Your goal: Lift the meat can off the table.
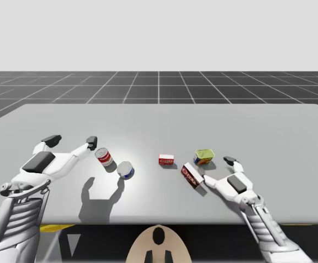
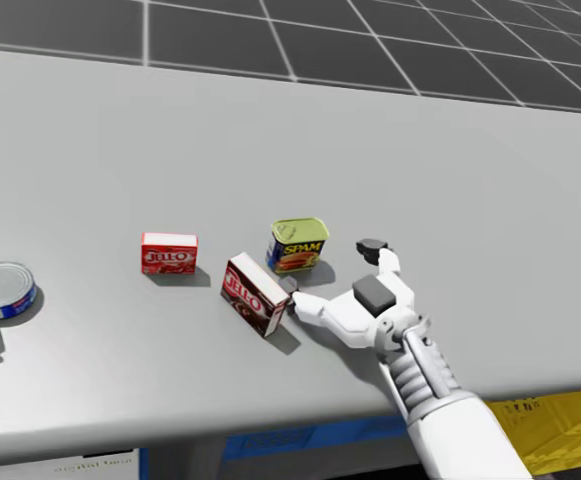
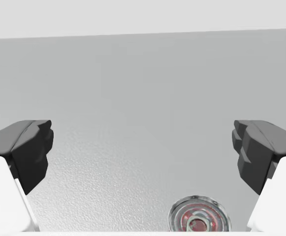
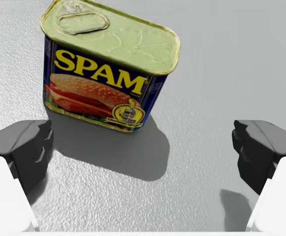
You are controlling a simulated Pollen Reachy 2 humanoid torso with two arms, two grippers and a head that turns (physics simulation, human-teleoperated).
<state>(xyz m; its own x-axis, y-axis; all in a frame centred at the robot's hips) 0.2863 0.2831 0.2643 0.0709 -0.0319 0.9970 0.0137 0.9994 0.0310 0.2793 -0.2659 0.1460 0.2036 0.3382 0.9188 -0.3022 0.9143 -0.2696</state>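
The meat can [image 1: 204,157] [image 2: 297,245] is a blue rectangular tin with a yellow-green lid and stands upright on the table. In the right wrist view the meat can [image 4: 108,69] is just ahead of my right gripper [image 4: 143,152], slightly toward one finger and outside the jaws. My right gripper [image 1: 217,170] [image 2: 330,266] is open, low over the table and holds nothing. My left gripper [image 1: 71,141] [image 3: 143,152] hangs open above the table's left part, far from the meat can.
A dark red box [image 1: 191,176] [image 2: 255,293] lies close beside one right finger. A small red box [image 1: 166,159] [image 2: 169,253], a short blue can [image 1: 125,170] [image 2: 3,290] and a red-and-white can [image 1: 104,157] [image 3: 198,221] stand to the left. The table's front edge [image 2: 270,425] is near.
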